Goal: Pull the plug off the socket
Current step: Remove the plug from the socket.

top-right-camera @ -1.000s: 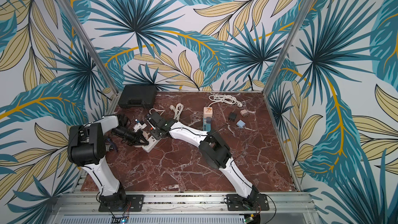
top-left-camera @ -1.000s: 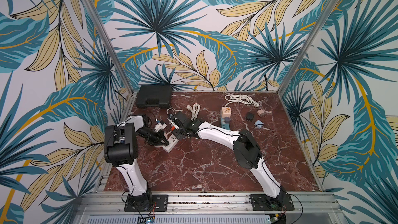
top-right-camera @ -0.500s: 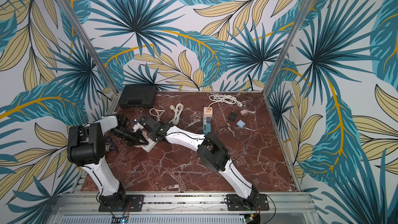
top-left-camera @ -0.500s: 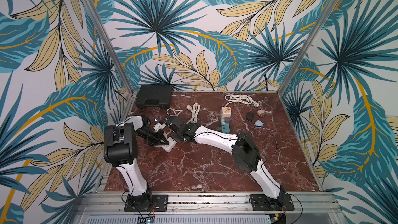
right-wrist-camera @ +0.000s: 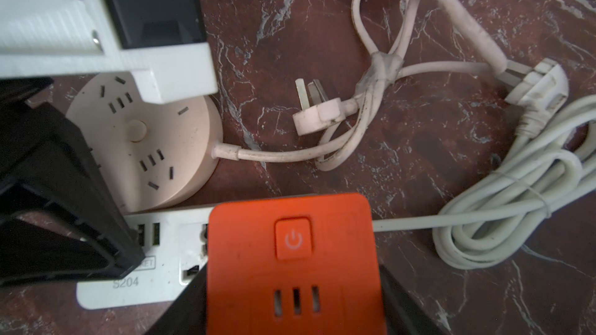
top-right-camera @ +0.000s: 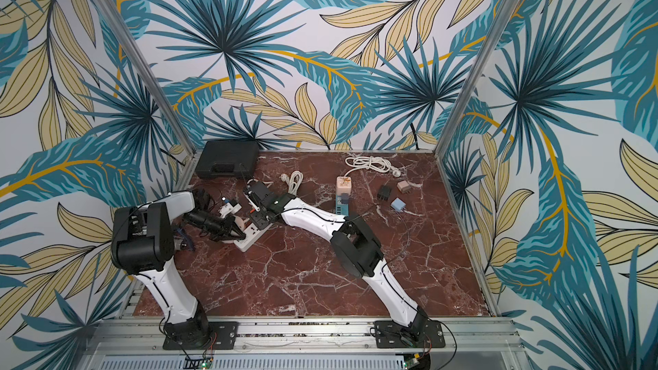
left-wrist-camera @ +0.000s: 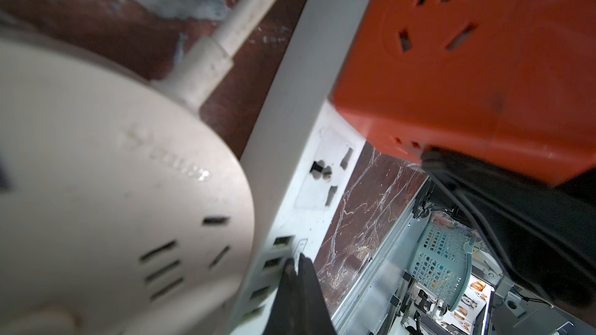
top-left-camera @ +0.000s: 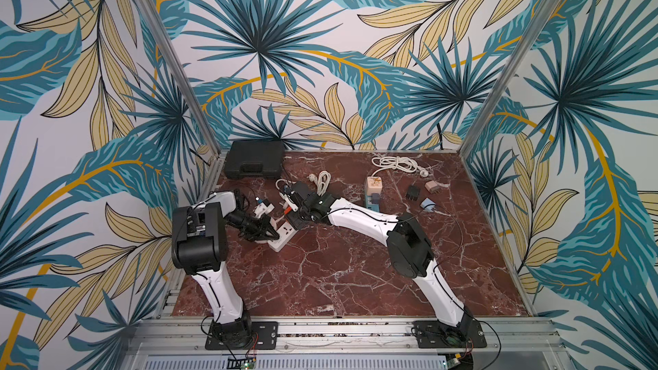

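Cube adapter [right-wrist-camera: 292, 262] sits on power strip [right-wrist-camera: 106, 288], round socket [right-wrist-camera: 142, 143] just beside.

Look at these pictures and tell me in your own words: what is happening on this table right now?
Two robot arms are working on a white power strip lying on the marble table. The left gripper is shut and presses its tips down on the strip near the USB ports. The right gripper grips the orange cube adapter, which sits on the strip. Whether the adapter's pins are out yet cannot be seen. A round socket lies beside the strip.
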`<state>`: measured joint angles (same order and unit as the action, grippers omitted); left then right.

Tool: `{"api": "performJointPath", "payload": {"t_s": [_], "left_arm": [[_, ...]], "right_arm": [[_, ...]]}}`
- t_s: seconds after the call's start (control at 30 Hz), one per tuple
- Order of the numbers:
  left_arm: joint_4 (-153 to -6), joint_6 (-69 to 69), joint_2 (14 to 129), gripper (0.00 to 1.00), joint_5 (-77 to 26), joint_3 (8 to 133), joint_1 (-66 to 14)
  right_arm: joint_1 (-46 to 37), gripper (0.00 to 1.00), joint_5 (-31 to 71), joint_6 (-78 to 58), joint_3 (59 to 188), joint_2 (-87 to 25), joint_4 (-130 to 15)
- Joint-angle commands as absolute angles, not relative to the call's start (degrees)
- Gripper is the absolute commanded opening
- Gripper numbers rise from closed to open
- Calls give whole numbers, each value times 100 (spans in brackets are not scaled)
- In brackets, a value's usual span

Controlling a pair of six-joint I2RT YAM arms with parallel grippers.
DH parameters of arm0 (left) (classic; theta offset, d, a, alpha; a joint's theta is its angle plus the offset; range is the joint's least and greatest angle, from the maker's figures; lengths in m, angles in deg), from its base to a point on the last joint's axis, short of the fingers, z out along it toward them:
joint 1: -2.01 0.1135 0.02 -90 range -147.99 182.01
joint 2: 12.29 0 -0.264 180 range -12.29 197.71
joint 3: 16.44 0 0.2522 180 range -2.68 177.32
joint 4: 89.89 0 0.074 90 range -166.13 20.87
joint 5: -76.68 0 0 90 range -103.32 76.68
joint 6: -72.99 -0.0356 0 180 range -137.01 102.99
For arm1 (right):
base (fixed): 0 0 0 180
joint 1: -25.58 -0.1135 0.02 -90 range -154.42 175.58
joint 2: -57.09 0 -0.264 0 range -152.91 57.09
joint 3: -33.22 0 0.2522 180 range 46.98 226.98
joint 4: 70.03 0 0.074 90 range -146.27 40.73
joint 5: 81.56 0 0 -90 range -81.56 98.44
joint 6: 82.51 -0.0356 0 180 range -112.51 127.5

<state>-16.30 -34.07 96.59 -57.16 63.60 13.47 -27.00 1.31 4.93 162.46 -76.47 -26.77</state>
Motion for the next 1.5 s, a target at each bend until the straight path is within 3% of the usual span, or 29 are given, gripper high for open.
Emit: {"api": "performJointPath", "payload": {"t_s": [0.0, 0.17, 0.3, 0.7, 1.1, 1.47], "left_arm": [[-2151, -3406, 9958, 0, -4859, 6159, 1414], [-2155, -3407, 9949, 0, -4874, 6157, 1415], [-2164, -3395, 9951, 0, -4868, 6148, 1417], [-2155, -3397, 9950, 0, -4896, 6148, 1428], [-2138, -3479, 9789, 0, -5076, 6122, 1430], [-1328, -4585, 8317, 1, -6551, 6290, 1422]], "right_arm": [[-2947, 0, -144, 595, 16496, -7647, -2958], [-3272, 0, -1085, 1185, 16501, -7845, -3007], [-3307, 0, -1151, 1152, 16518, -7883, -3060], [-2786, 0, 548, 122, 17157, -7794, -2311], [-3046, 0, -917, 247, 16648, -7387, -2480], [-1692, 0, -138, -641, 16585, -6535, -370]]}}
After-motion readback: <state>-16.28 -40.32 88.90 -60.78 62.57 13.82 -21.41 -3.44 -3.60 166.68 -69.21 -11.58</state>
